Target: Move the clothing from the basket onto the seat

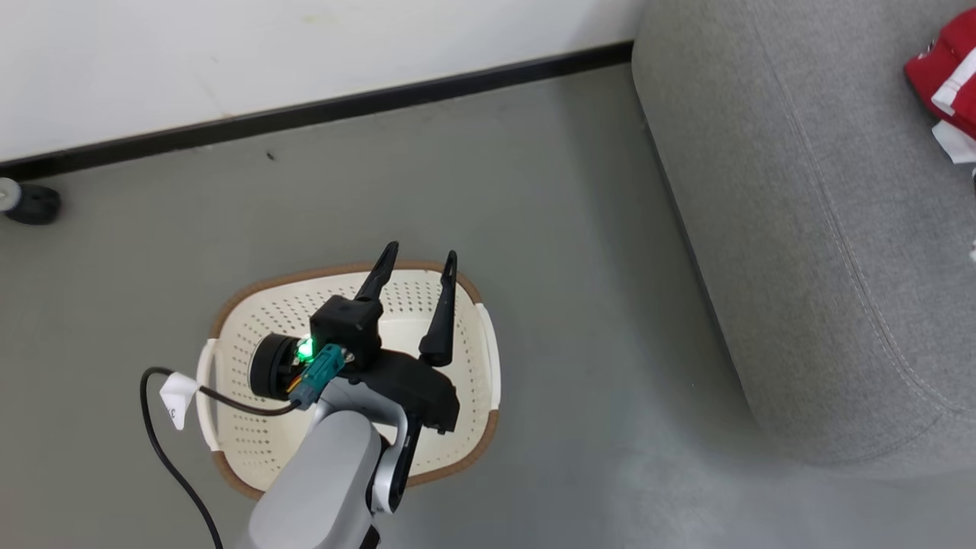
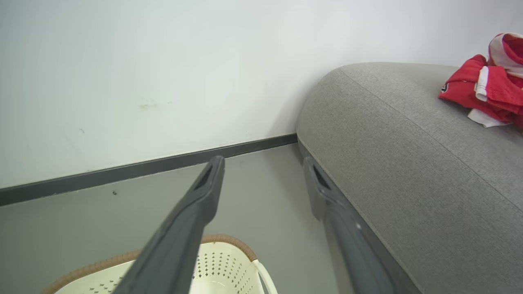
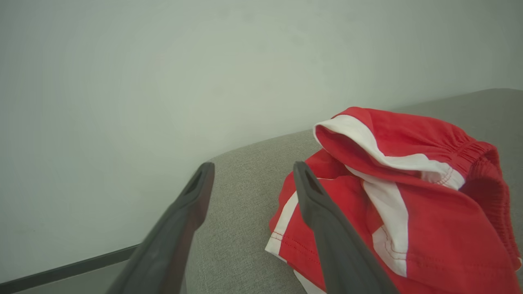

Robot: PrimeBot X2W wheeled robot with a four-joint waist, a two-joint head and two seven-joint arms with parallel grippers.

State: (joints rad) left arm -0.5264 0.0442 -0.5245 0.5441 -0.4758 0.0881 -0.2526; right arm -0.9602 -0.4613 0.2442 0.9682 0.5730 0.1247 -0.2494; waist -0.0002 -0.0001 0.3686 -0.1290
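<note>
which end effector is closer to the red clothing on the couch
Right. The right end effector is right beside the clothing on the seat; the left end effector hangs over the basket on the floor, far off.

Pretty plain room tbh. A white wall [image 1: 305, 53] runs along the far side, with a black baseboard [image 1: 320, 110] where it meets the floor [image 1: 534, 229]. The floor is smooth matte grey, with one tiny dark speck [image 1: 270, 156] near the baseboard. The wall has a faint smudge [image 2: 147, 106] low down. On the right there's a big grey fabric couch [image 1: 801, 229] with rounded edges and a stitched seam, its far end up by the wall. Far left, a black caster wheel [image 1: 30, 202] sits just beside the baseboard; can't tell what it belongs to. Light is soft and even, with just a dim shadow along the couch's bottom edge.
</note>
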